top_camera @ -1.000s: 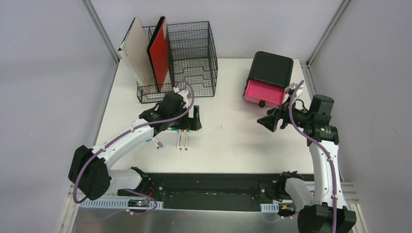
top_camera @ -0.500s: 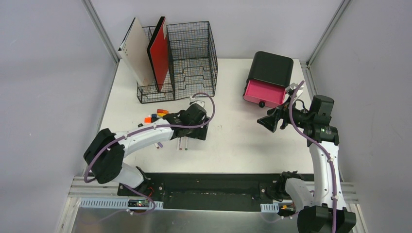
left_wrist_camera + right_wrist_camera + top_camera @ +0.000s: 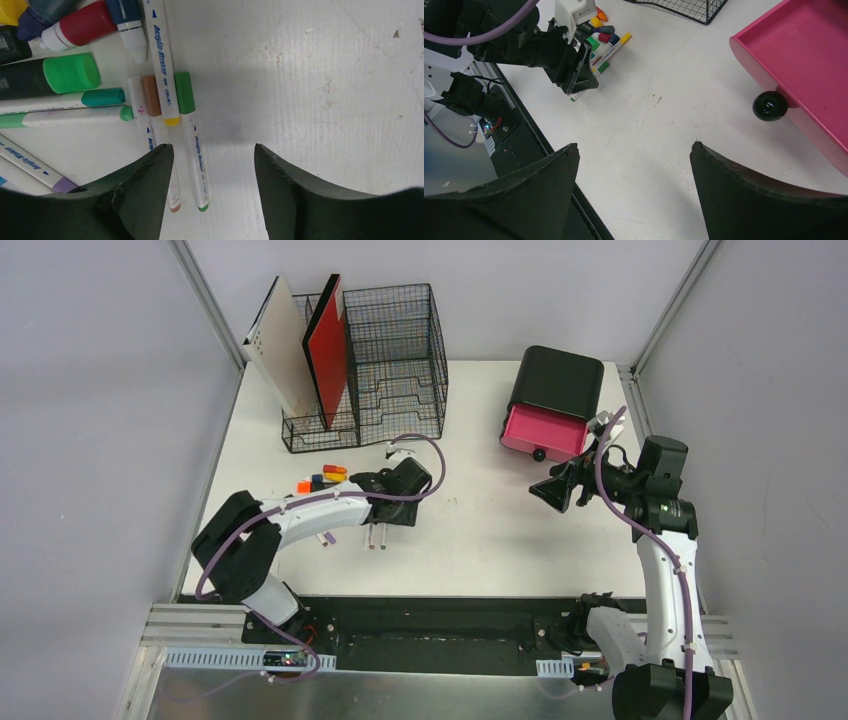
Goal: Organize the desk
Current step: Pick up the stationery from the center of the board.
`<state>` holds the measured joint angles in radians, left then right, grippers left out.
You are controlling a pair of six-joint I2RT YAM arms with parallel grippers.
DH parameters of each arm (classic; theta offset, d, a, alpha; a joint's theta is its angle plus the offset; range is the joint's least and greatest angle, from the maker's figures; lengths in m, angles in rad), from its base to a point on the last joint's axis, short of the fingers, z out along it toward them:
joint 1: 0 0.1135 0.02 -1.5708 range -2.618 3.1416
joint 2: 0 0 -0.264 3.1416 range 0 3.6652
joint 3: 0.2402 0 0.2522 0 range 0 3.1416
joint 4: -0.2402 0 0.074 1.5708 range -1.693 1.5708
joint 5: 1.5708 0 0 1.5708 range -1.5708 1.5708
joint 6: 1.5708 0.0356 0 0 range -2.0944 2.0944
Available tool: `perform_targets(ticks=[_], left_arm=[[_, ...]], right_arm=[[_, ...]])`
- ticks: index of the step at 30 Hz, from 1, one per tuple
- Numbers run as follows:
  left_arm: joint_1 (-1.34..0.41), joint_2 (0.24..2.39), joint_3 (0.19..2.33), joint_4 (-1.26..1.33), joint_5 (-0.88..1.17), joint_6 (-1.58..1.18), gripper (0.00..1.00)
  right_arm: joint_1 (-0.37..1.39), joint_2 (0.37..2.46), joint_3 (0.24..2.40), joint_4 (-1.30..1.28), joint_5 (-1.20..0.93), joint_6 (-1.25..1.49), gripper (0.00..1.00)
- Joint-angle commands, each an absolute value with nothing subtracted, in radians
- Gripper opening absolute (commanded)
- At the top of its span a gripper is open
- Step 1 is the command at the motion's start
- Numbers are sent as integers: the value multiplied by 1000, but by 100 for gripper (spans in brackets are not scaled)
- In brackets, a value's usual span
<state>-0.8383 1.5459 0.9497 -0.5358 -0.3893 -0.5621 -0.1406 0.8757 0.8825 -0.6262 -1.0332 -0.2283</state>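
The white desk point(image 3: 480, 530) holds a loose pile of markers point(image 3: 322, 480). My left gripper point(image 3: 398, 510) hangs low over the pile's right end, open and empty. In the left wrist view its fingers point(image 3: 150, 175) straddle a green-capped white marker point(image 3: 192, 140). An orange-capped marker point(image 3: 154, 115) lies by the left finger, and the other markers point(image 3: 75, 75) spread to the left. My left gripper point(image 3: 212, 150) touches none that I can see. My right gripper point(image 3: 548, 492) is open and empty, above the desk in front of the pink drawer point(image 3: 543, 432). In the right wrist view my right gripper point(image 3: 634, 146) faces bare desk.
A black wire-mesh organizer point(image 3: 395, 350) at the back left holds a red board point(image 3: 328, 350) and a beige board point(image 3: 285, 345). A black box point(image 3: 558, 380) stands at the back right, its pink drawer pulled open and showing its black knob point(image 3: 769, 106).
My left arm has swung its elbow inward and the gripper has turned and come down lower over the coloured marker pile. My right arm has not moved.
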Motion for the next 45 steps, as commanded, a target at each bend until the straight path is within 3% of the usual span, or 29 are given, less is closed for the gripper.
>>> perform_targets(ticks=[1,8,26,30,36,41,45], left_arm=[[-845,1570,959,-537,-425,-600,59],[-844,1590,954,-537,-416,-616,46],[-845,1625,928,-543,-428,-652,45],[-845,1639,925,-542,-414,-660,41],[-845,1647,915,-530,-384,-667,25],[-844,1645,913,-525,-346,-663,3],[-845,1620,916,-518,-313,-652,0]], right_arm=[[-149,854,916,-596,-1042,-252,85],[-149,853,916,-596,-1042,-252,85],[-149,850,915,-595,-1043,-252,85],[-149,851,915,-595,-1043,-252,85],[-149,848,916,-596,-1044,-252,85],[-149,850,915,-595,-1045,-252,85],[-149,849,914,-595,-1046,-252,86]])
